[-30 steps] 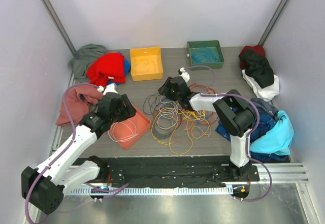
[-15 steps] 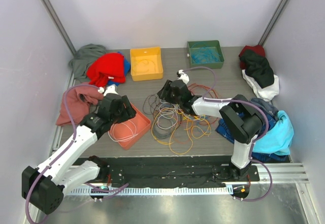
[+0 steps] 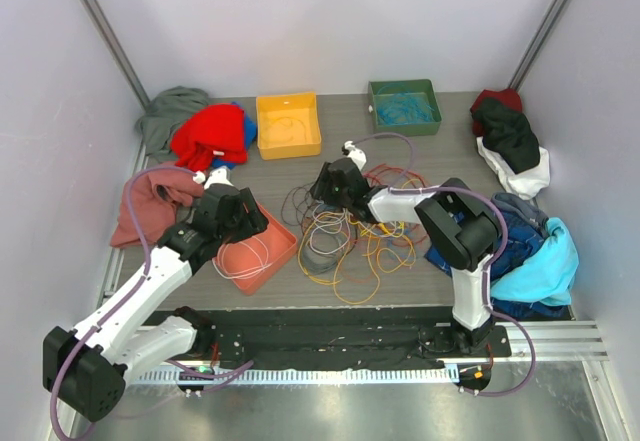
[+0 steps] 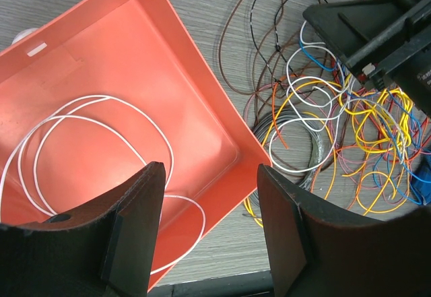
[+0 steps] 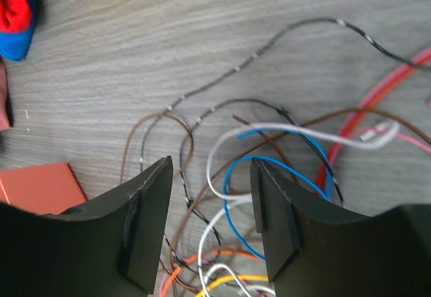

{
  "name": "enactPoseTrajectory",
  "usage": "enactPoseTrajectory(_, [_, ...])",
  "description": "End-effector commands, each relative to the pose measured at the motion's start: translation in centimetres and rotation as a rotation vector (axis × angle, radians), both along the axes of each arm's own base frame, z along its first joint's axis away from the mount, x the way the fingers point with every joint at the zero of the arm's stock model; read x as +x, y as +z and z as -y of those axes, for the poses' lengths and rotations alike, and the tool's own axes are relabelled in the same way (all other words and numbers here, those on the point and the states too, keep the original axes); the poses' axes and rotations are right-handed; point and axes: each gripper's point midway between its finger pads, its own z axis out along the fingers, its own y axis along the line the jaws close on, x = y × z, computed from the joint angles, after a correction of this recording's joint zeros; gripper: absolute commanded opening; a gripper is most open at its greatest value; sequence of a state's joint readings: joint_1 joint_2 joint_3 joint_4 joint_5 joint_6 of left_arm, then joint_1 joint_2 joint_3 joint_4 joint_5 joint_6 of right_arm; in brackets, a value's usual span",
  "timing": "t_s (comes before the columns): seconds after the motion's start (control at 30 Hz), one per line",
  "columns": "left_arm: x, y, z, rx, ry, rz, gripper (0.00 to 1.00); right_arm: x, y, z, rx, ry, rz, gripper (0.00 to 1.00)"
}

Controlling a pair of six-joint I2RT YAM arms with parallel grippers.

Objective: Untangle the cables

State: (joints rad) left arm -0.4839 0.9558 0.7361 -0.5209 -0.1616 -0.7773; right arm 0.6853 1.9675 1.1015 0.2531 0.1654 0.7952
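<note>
At the middle of the counter [image 3: 450, 151] the tangle of cables [image 3: 345, 236] lies in one loose heap: yellow, orange, red, white, blue, grey and brown loops over one another, just right of the red tray [image 4: 202, 68].

Changes since a second ago:
- Right hand [image 5: 212, 169] has drifted a little toward the near side, over the heap's back-left edge. Its elbow swung out and has come back.
- Left arm has not moved. Heap looks the same.

Hands:
- Right hand: fingers stand apart, nothing between them. Below it run brown, black-and-white, blue and white strands. Cannot tell whether it touches them.
- Left hand [image 4: 210, 176]: fingers also spread, holding nothing, hanging above the red tray's back end.

Counts:
- Arms: two.
- Trays: three. The red one holds one white cable [image 4: 101, 97] in a few loops. The yellow tray [image 3: 300, 143] at the back holds a pale strand, the green tray [image 3: 404, 87] a bunch of blue ones.
- Cloth heaps on the left: three, namely grey [image 3: 172, 109], red [image 3: 212, 131] and dusty pink [image 3: 150, 201].
- Cloth heaps on the right: two. A black garment [image 3: 508, 129] sits on white at the back, and a teal and blue pile [image 3: 550, 256] lies beside the right arm.
- Strands in the main heap: too tangled to count.
</note>
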Motion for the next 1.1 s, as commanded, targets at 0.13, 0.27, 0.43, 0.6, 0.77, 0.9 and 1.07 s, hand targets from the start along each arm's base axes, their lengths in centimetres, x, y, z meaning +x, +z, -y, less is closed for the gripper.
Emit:
enactPoseTrajectory(0.13, [0.3, 0.2, -0.2, 0.009, 0.002, 0.014, 0.61, 3.7, 1.7, -1.3, 0.022, -0.013, 0.081, 0.57])
enactPoseTrajectory(0.27, [0.3, 0.1, -0.2, 0.013, 0.004, 0.009, 0.61, 4.4, 1.0, -1.2, 0.024, -0.024, 0.076, 0.51])
enactPoseTrajectory(0.43, [0.3, 0.0, -0.3, 0.015, 0.006, 0.007, 0.61, 4.3, 1.7, -1.0, 0.035, -0.029, 0.095, 0.3])
enactPoseTrajectory(0.6, [0.3, 0.2, -0.1, 0.008, 0.0, 0.012, 0.61, 3.5, 3.2, 0.1, 0.033, -0.039, 0.117, 0.11])
enactPoseTrajectory(0.77, [0.1, 0.4, -0.1, -0.001, -0.003, 0.016, 0.61, 2.0, 4.6, 1.4, 0.019, -0.04, 0.129, 0.04])
enactPoseTrajectory(0.9, [-0.1, 0.6, -0.3, -0.008, 0.003, 0.031, 0.61, -0.2, 7.7, 2.3, 0.001, -0.022, 0.184, 0.01])
enactPoseTrajectory(1.07, [0.0, 1.1, -0.1, -0.023, 0.002, 0.048, 0.61, -3.8, 14.5, 2.7, 0.006, 0.028, 0.299, 0.01])
